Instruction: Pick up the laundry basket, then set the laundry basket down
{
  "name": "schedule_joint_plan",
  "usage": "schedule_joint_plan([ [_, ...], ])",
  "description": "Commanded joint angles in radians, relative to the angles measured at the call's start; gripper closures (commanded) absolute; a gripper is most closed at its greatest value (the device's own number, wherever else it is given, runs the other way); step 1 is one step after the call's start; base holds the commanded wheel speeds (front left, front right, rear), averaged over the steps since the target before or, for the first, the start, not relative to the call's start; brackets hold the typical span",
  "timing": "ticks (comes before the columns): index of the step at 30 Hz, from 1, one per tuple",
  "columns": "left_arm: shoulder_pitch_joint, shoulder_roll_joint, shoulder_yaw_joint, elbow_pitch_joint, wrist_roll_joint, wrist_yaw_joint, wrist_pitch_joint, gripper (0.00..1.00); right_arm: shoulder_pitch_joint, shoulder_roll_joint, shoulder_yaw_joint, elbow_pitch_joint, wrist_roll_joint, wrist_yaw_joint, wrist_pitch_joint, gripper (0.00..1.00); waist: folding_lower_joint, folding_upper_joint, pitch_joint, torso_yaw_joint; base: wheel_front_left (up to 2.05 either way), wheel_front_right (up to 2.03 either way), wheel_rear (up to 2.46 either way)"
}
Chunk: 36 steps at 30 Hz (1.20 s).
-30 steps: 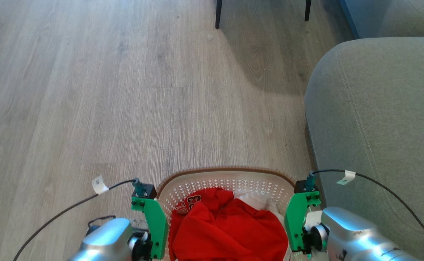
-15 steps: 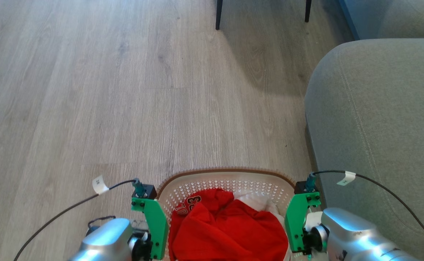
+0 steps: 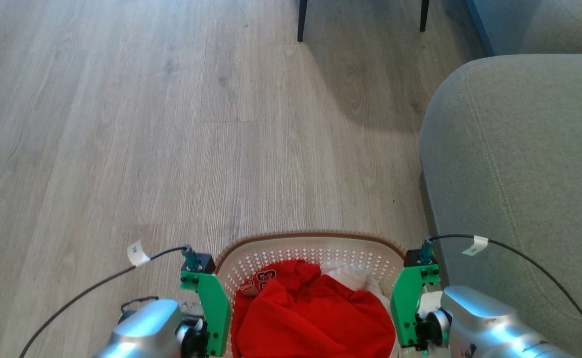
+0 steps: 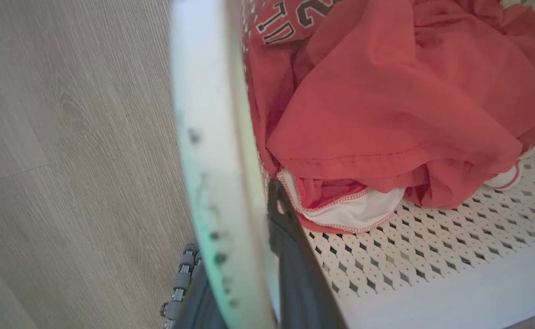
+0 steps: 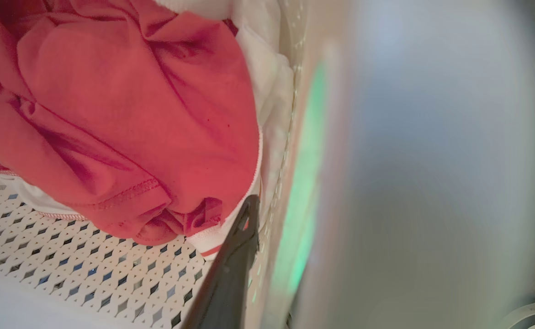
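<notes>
laundry basket (image 3: 310, 237) is seen just beside the grey sofa (image 3: 519, 149), red clothing (image 3: 315, 318) inside. judged light, stiff plastic, best taken at the side rims. left gripper (image 4: 230, 219) is clamped astride the rim; for right gripper (image 5: 272, 219), closure cannot be told.

The head camera shifted slightly: the chair legs (image 3: 300, 22), the sofa (image 3: 519, 149) and the floorboards (image 3: 122, 149) all sat a touch lower in view. The far rim of the laundry basket (image 3: 315, 233) dropped likewise against the green camera mounts (image 3: 215, 308).
</notes>
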Motion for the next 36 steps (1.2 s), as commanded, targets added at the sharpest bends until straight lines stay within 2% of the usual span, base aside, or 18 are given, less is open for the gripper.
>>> schedule_joint_plan([
  [1,-0.047,-0.007,0.004,-0.025,-0.004,-0.016,0.0,1.0,-0.048,0.036,0.006,-0.035,0.001,0.008,-0.019,1.0,0.0,0.0,0.0,0.0,0.0,0.0,0.0],
  [36,-0.042,-0.005,0.004,-0.029,-0.009,-0.016,0.014,1.0,-0.048,0.032,0.022,-0.037,0.026,0.008,-0.027,1.0,0.0,0.0,0.004,-0.005,0.0,0.0,0.0],
])
